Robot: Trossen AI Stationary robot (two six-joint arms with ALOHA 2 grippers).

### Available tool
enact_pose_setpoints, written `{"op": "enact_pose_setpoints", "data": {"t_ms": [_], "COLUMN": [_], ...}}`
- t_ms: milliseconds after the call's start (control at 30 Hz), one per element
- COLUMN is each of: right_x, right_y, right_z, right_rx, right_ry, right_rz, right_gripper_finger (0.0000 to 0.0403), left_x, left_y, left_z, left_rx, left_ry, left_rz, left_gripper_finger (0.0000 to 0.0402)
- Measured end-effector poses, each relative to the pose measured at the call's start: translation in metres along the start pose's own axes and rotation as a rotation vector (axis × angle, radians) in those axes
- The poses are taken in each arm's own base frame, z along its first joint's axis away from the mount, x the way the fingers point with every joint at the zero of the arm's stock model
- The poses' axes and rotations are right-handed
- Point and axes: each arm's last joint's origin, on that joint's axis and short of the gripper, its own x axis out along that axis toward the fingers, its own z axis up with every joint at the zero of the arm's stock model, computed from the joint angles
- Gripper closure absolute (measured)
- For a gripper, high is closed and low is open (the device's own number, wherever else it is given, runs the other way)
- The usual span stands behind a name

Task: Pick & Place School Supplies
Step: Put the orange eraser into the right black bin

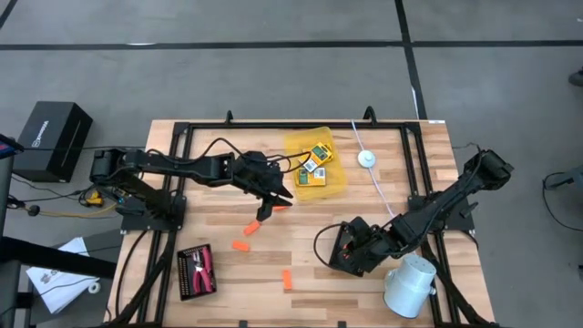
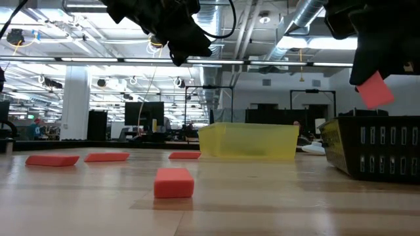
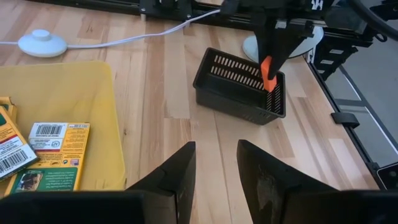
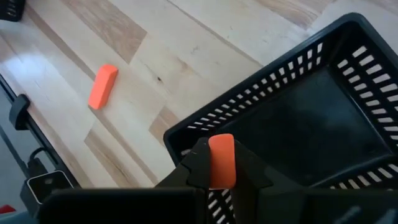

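Now I am in the drop-off step with my right tool (image 4: 214, 177). It is clenched on one orange stick (image 4: 221, 160), and it hangs right at the rim of the black ribbed tray (image 4: 323, 106), which looks bare inside. The stick is up in the air, not yet in the tray.

My left tool (image 3: 214, 168) is up over the tabletop (image 1: 273, 246), just beside the yellow tray (image 1: 340, 184). Its two fingers stand a little apart and I see nothing between them, so I say it is released. Small yellow-and-green card boxes (image 1: 314, 164) lie inside that yellow tray.

More orange sticks lie loose on the wood. One orange stick (image 1: 250, 228) is near the left tool, another stick (image 1: 240, 245) is just past it, and a third stick (image 1: 286, 280) lies closer to the front edge. Over by the left arm sits a second black tray (image 1: 196, 271), and the red-handled tool (image 1: 206, 265) lies in it.

I think my next move should be to open the right tool right here and let the stick drop into the ribbed tray.
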Motion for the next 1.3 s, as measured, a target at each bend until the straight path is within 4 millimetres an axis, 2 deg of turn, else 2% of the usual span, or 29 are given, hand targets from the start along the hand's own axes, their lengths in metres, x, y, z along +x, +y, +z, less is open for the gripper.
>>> {"op": "enact_pose_setpoints", "data": {"t_ms": [500,1033,1200,1300], "right_x": [0.000,0.000,-0.001,-0.003], "right_y": [0.000,0.000,0.015,0.027], "right_z": [0.000,0.000,0.004,0.011], "right_rx": [0.033,0.053,0.057,0.058], "right_ry": [-0.001,-0.009,-0.061,-0.097], "right_rz": [-0.003,-0.001,0.151,0.272], "right_gripper_finger": [0.0356,0.0263,0.0250,0.0286], "left_x": [0.000,0.000,0.000,0.000], "left_y": [0.000,0.000,0.000,-0.002], "left_z": [0.000,0.000,0.000,0.000], "left_rx": [0.000,0.000,-0.007,-0.005], "left_ry": [0.000,0.000,0.001,0.002], "left_rz": [0.000,0.000,0.000,-0.006], "left_gripper_finger": [0.0288,0.0288,0.0288,0.0288]}}
